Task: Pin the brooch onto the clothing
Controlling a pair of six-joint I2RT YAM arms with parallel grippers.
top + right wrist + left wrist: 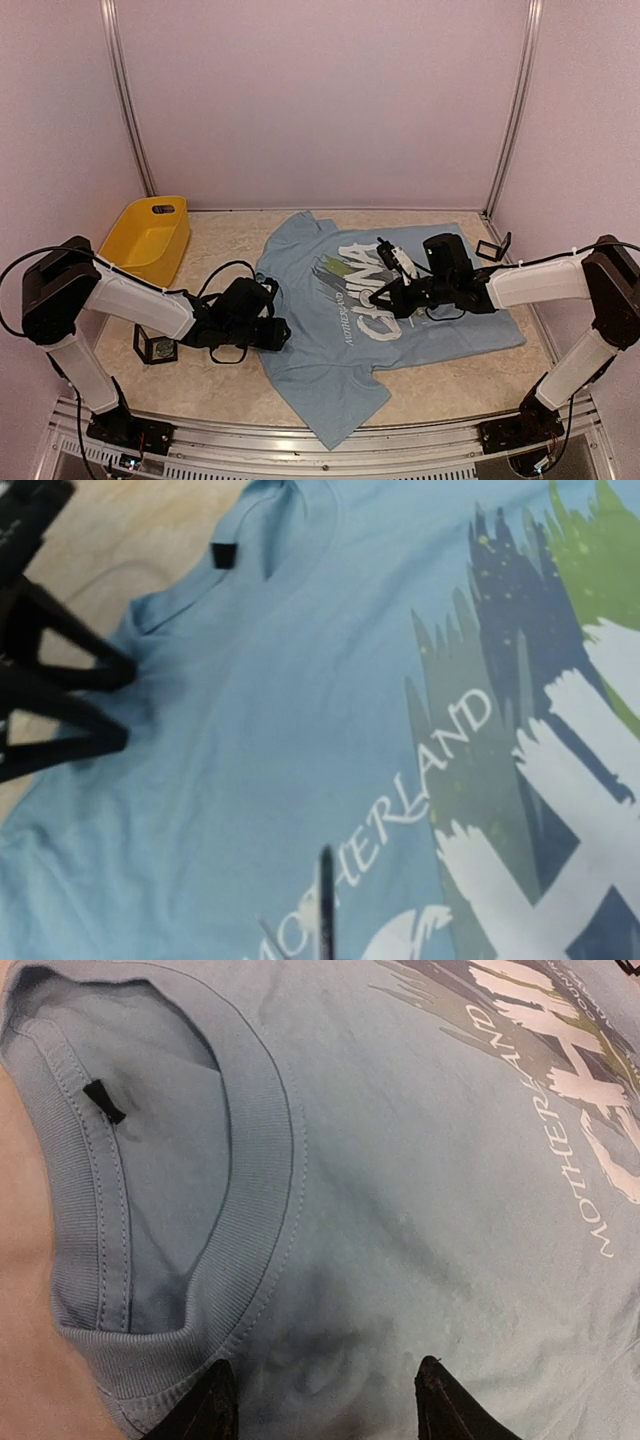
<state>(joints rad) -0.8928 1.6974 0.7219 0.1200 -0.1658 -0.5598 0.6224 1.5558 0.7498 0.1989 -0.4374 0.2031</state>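
Observation:
The clothing (330,390), a light blue T-shirt with a white, green and dark chest print, lies flat with its collar (250,1210) toward the left. My left gripper (283,333) rests low at the collar. Its fingertips (215,1400) are open, pressing on puckered fabric (320,1360) just below the neckband; they also show in the right wrist view (128,702). My right gripper (378,297) hovers over the "MOTHERLAND" lettering (440,770), shut (325,925). A thin dark strip, seemingly the brooch (325,895) edge-on, sticks out of it. A fine grey pin (268,935) angles off beside it.
A yellow bin (150,238) stands at the back left. A small open black box (155,347) sits by my left arm, and another small black piece (492,248) lies off the shirt's far right corner. Walls enclose the table on three sides.

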